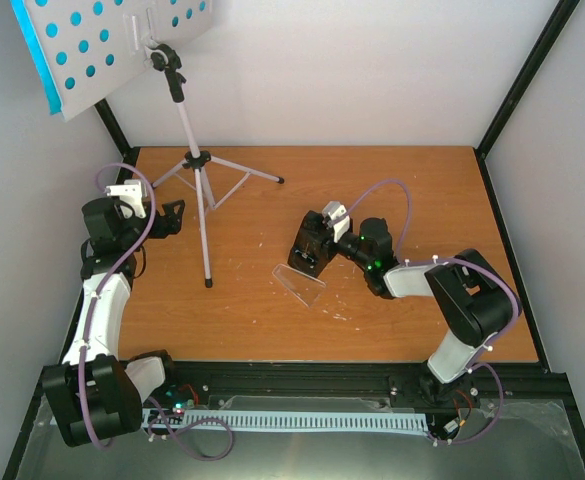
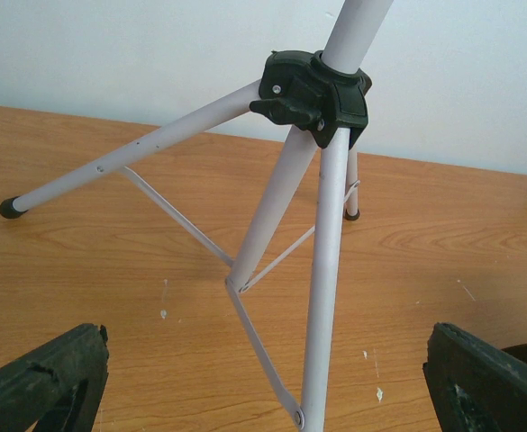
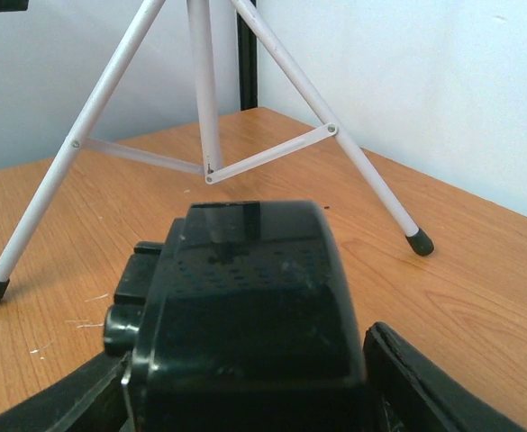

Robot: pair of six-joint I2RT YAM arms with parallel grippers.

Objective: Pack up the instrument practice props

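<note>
From above, the white tripod music stand [image 1: 204,215] stands at the back left of the wooden tabletop [image 1: 432,190]. Its hole-punched desk [image 1: 112,55] is tilted high in the top left corner. Cyan sheet-music pages [image 1: 35,50] show along the desk's left edge and through the holes. The left pincer [image 1: 169,218] sits just left of the stand's nearest leg, apart from it. Near the middle of the tabletop is the small black metronome [image 1: 307,250], with the right pincer [image 1: 320,243] reaching in around it from the right. A clear cover [image 1: 300,283] lies flat on the wood just in front of the metronome.

In the left wrist view, the left pincer [image 2: 263,346] is spread wide and holds nothing. Its two black fingers [image 2: 47,382] sit at the bottom corners. The stand's legs and the black hub [image 2: 322,99] that joins them rise between and beyond the fingers.

In the right wrist view, the metronome [image 3: 245,306] fills the space inside the right pincer [image 3: 245,355]. One finger [image 3: 425,387] lies close along each flank. Whether they truly pinch the body or only bracket it cannot be told. Behind it, the stand's legs [image 3: 362,166] splay over the tabletop, capped with black rubber feet [image 3: 418,241].
</note>
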